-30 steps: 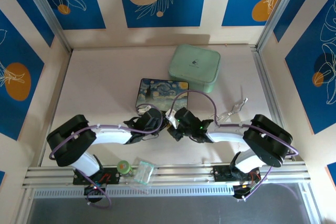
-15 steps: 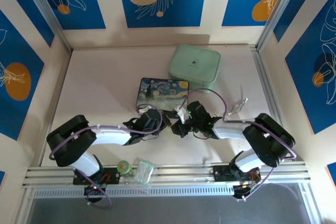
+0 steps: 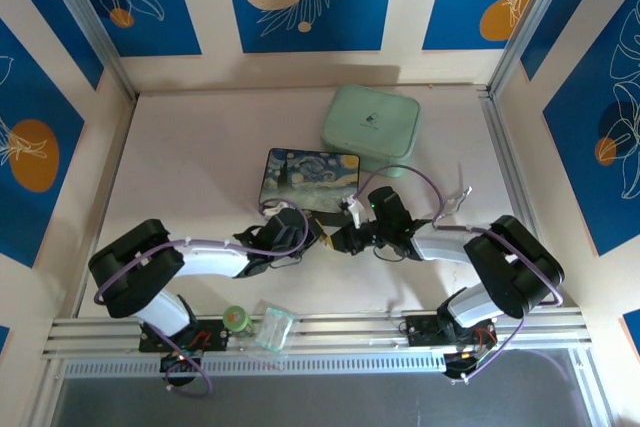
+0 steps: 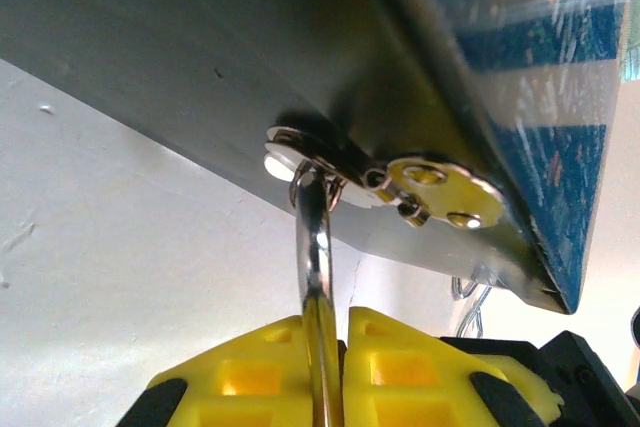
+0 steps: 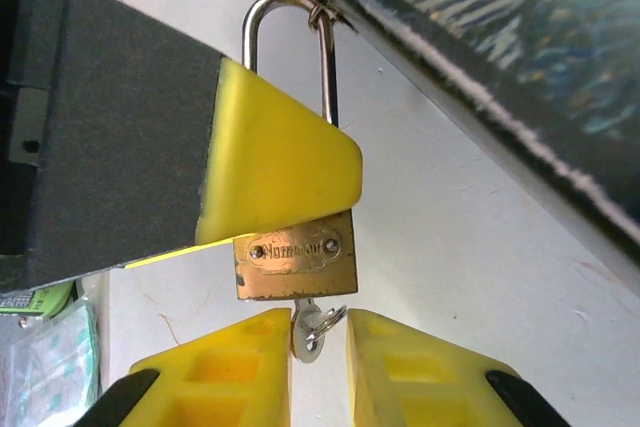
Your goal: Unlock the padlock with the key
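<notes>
- Right wrist view: the padlock (image 5: 295,265) lies straight ahead of the right hand (image 5: 318,357), keyway end facing it. Its shackle (image 5: 327,77) points away, hooked through the latch (image 4: 430,182) of the painted box (image 3: 310,177).
- The key (image 5: 308,335) sits in the keyway, in line with the padlock's long axis. The right hand is opening around its head.
- The left hand (image 4: 322,347) is pressed together on the padlock (one yellow pad covers the upper body, so only the lower body is exposed).
- Judgement: the next move is to back the right hand away from the key. The right hand is nearer and is aligned.
- Clearance: the box edge lies just beside the shackle. The bench (image 3: 200,167) around both hands is open, so the wrist has room to roll.
</notes>
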Available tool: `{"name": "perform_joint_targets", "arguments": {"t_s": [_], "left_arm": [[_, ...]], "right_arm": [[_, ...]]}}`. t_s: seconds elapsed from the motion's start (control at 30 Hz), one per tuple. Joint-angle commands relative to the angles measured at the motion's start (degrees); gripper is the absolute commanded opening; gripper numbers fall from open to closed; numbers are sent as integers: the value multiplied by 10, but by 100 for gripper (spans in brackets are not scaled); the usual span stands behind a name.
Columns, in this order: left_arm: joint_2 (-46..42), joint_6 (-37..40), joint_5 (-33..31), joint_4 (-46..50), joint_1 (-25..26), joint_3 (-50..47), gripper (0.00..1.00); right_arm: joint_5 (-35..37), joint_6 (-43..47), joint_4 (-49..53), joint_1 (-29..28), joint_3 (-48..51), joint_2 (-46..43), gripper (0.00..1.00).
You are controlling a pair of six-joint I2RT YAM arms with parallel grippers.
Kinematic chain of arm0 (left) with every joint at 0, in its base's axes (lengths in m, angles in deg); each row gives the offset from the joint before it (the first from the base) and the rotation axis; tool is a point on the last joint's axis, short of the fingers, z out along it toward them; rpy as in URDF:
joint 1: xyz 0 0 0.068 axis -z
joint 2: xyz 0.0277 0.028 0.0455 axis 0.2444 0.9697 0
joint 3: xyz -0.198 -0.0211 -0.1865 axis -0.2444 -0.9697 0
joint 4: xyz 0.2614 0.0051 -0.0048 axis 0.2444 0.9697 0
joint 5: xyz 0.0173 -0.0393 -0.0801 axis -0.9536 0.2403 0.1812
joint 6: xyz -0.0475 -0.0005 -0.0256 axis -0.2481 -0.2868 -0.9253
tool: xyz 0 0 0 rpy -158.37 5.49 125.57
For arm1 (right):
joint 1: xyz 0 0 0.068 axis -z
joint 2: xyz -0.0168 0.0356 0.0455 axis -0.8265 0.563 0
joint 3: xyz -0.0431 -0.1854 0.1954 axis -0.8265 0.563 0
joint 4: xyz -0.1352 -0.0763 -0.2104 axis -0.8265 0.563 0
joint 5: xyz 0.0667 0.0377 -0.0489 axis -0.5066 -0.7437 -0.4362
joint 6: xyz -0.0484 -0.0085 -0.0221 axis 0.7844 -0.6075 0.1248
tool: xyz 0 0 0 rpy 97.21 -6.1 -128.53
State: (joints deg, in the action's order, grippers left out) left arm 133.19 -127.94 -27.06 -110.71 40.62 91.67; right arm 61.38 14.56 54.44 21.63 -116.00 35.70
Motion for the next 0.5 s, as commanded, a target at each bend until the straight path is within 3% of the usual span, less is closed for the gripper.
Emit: {"name": "perform_joint_targets", "arguments": {"t_s": [0.0, 0.3, 0.47], "left_arm": [[-12, 7, 23, 16, 0, -11, 0], [-24, 9, 17, 23, 0, -11, 0], [-21, 31, 15, 65, 0, 3, 0]], "right_arm": [[39, -8, -6, 16, 4, -2, 20], [63, 2, 18, 7, -1, -3, 20], [65, 2, 17, 2, -3, -6, 28]]}}
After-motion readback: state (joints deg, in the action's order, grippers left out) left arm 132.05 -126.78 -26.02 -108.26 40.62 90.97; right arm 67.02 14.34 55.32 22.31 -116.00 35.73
